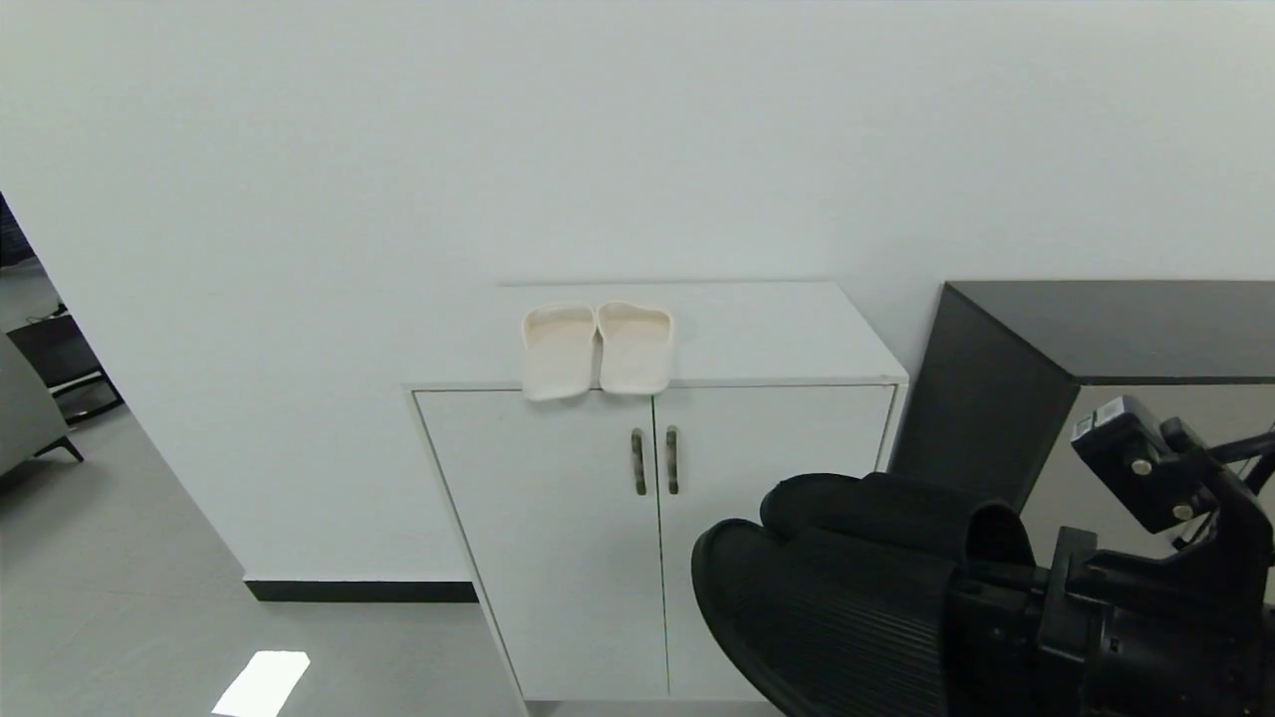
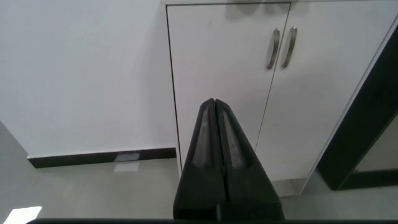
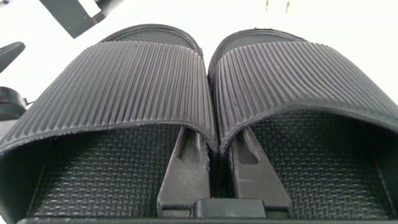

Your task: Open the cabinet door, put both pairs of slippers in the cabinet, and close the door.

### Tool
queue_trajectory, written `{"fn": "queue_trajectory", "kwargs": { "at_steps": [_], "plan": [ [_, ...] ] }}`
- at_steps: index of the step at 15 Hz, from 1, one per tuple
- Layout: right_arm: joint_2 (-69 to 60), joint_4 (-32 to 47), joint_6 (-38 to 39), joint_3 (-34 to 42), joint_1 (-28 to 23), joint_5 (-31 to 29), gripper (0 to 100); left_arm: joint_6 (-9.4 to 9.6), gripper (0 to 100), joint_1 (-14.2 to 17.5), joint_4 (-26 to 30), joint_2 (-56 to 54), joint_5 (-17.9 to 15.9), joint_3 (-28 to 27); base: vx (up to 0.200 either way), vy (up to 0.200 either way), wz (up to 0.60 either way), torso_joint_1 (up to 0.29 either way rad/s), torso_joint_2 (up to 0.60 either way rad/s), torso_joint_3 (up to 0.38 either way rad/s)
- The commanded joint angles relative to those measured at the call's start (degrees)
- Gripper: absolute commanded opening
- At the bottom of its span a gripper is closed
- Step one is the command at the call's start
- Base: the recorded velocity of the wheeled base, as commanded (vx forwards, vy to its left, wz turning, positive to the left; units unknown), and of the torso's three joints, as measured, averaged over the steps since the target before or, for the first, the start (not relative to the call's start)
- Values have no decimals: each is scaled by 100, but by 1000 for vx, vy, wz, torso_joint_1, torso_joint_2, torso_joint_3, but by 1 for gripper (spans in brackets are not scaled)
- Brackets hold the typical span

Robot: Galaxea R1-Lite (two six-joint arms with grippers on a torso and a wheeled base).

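Head view, cabinet: white cabinet against the wall, both doors shut, two upright handles side by side at the middle seam.
Left wrist view, left pincer: fingers pressed together, nothing between them; the left door lies ahead of the tips, and the handles are farther off, well apart from them.
Right wrist view, right pincer: pinching the black slippers by their adjoining inner walls, one finger inside each, under the ribbed straps.
Black slippers: a pair side by side in the right pincer, in front of the right door, apart from it.
Cream slippers: a pair touching on the cabinet top, ends overhanging the front edge above the seam, well apart from both pincers.
Black table: beside the cabinet on the right pincer's side.
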Motion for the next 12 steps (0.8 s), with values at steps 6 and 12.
{"fn": "queue_trajectory", "kwargs": {
  "at_steps": [6, 12],
  "plan": [
    [-10, -12, -34, 58, -8, 1, 0, 7, 0, 0, 0, 9, 1, 0, 0, 0, 0, -233, 516, 291],
    [17, -12, -34, 111, -43, 10, 0, -2, 0, 0, 0, 9, -8, 0, 0, 0, 0, -197, 486, 289]
  ]
}}
